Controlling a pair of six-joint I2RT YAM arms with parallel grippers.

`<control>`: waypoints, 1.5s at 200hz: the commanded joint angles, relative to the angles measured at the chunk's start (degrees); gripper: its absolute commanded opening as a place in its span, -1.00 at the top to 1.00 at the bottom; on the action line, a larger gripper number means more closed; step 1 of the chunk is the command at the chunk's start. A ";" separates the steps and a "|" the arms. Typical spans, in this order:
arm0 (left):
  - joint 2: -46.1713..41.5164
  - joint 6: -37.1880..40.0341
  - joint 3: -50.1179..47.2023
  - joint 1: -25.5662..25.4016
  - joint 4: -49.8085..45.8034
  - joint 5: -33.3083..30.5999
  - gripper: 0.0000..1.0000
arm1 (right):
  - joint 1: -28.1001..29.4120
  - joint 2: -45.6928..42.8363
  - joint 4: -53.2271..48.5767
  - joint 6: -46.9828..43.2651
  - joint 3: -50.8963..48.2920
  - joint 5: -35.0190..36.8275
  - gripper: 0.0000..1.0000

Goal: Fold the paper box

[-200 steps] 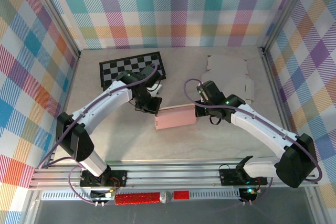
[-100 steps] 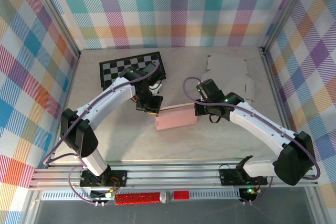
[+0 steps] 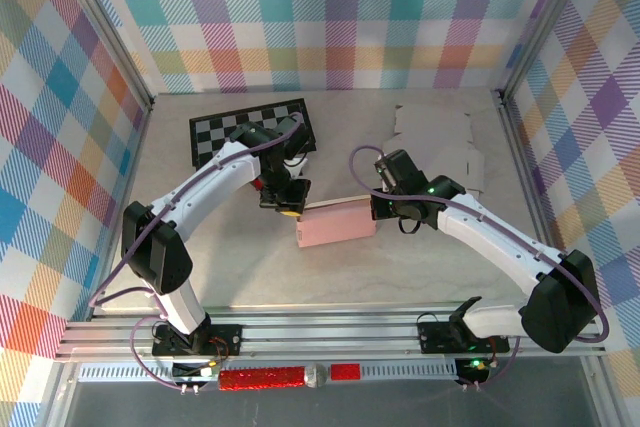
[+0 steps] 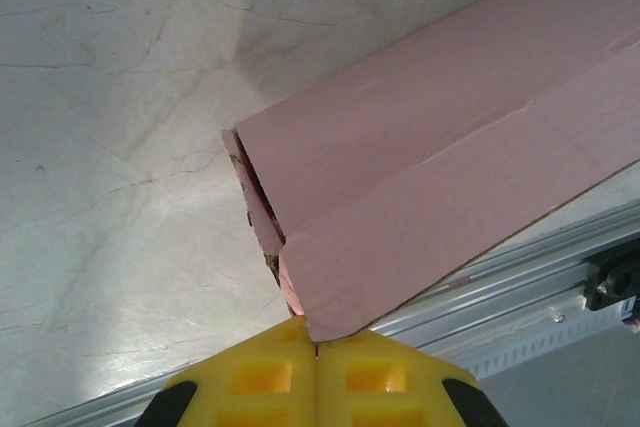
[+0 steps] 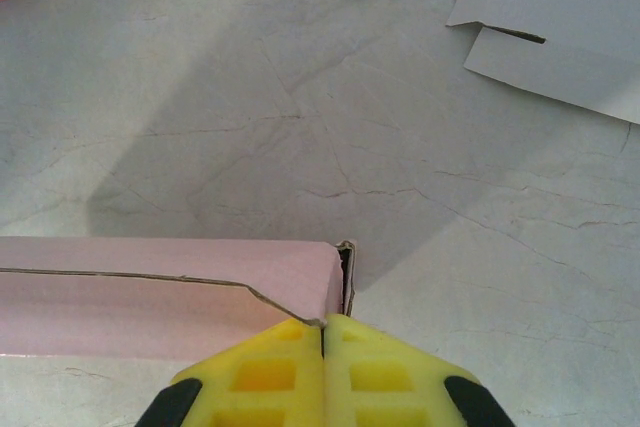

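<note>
I see the pink paper box (image 3: 335, 226) held up above mid-table (image 3: 420, 277) between my arms. The left gripper (image 4: 316, 352) is clenched on its flap corner, and the right gripper (image 5: 323, 332) pinches the flap edge at the opposite end.

The pink box (image 4: 430, 177) is showing matt, smooth paper card, rougher along its cut end. The table (image 5: 300, 77) is looking like pale veined stone, faintly glossy. The finger pads (image 4: 262, 377) are appearing as smooth yellow moulded plastic, and the rail (image 4: 520, 282) is gleaming as brushed metal.
</note>
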 commanded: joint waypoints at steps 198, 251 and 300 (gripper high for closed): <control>-0.36 -2.23 -1.74 2.38 3.88 7.62 1.00 | -0.54 1.37 -0.04 1.30 1.14 -4.08 1.00; -2.64 -0.07 -5.57 3.60 6.40 9.29 1.00 | -0.62 1.28 -0.12 1.34 1.06 -4.17 1.00; -3.97 2.48 -8.53 4.35 6.84 8.93 1.00 | -0.62 1.11 -0.24 1.16 1.05 -4.42 1.00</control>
